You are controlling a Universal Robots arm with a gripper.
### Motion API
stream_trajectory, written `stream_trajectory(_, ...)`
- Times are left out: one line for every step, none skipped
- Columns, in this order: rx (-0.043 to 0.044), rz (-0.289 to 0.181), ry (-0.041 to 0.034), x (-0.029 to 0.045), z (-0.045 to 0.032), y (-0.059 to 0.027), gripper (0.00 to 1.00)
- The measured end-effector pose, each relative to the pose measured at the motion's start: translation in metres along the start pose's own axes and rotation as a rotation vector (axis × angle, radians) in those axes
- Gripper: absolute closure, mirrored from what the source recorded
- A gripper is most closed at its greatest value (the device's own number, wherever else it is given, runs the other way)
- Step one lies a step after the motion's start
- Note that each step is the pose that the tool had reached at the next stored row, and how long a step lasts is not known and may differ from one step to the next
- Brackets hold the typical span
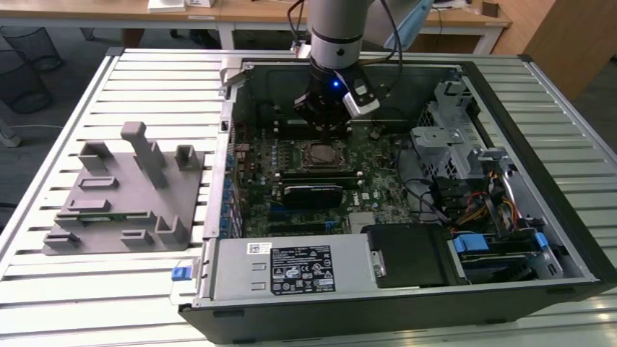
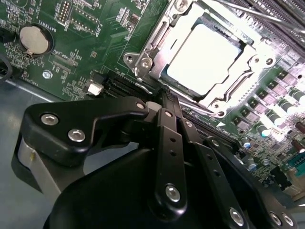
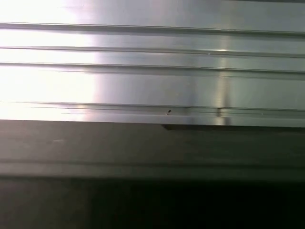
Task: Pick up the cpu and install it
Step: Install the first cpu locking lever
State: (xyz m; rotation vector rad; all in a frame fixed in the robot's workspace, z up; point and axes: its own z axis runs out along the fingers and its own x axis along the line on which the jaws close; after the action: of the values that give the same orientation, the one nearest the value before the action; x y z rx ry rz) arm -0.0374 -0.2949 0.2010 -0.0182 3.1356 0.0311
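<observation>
The cpu (image 2: 205, 55), a pale silver-white square, lies flat inside the metal socket frame (image 2: 153, 42) on the green motherboard (image 2: 86, 28). In the second wrist view my gripper (image 2: 161, 97) has its black fingers drawn together, with nothing between them. Its tips hover just off one edge of the socket and do not touch the chip. In the exterior view the arm reaches down into the open computer case, with the gripper (image 1: 323, 129) just behind the socket (image 1: 318, 152).
A grey moulded fixture (image 1: 126, 191) stands on the slatted table at the exterior view's left. Inside the case are a power supply (image 1: 289, 267), a drive cage with cables (image 1: 463, 166), a black card (image 1: 313, 191) and a coin battery (image 2: 34, 39).
</observation>
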Motion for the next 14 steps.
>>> stream_trajectory(-0.0001,0.0,0.0,-0.0001,0.0,0.0006,0.89)
stream_trajectory(0.0,0.0,0.0,-0.0003,0.0,0.0009,0.89)
stream_trajectory(0.0001,-0.001,0.0002,-0.0007,0.0,0.001,0.89)
stream_trajectory(0.0,0.0,0.0002,-0.0011,0.0,0.0012,0.89)
stream_trajectory(0.0,0.0,0.0001,-0.0017,0.0,0.0013,0.89)
stream_trajectory(-0.0001,0.0,0.0,-0.0024,0.0001,0.0014,0.89)
stream_trajectory(-0.0002,0.0,-0.0001,-0.0031,0.0001,0.0014,0.89)
stream_trajectory(-0.0001,0.0,0.0,-0.0036,0.0001,0.0014,0.89)
stream_trajectory(-0.0001,0.0,0.0001,-0.0041,0.0001,0.0013,0.89)
stream_trajectory(0.0,0.0,0.0002,-0.0046,0.0001,0.0014,0.89)
stream_trajectory(-0.0001,0.0,0.0001,-0.0049,0.0001,0.0014,0.89)
stream_trajectory(0.0,0.0,0.0002,-0.0049,0.0002,0.0014,0.89)
stream_trajectory(0.0001,0.0,0.0002,-0.0049,0.0004,0.0014,0.89)
stream_trajectory(0.0002,0.0,0.0002,-0.0049,0.0007,0.0014,0.89)
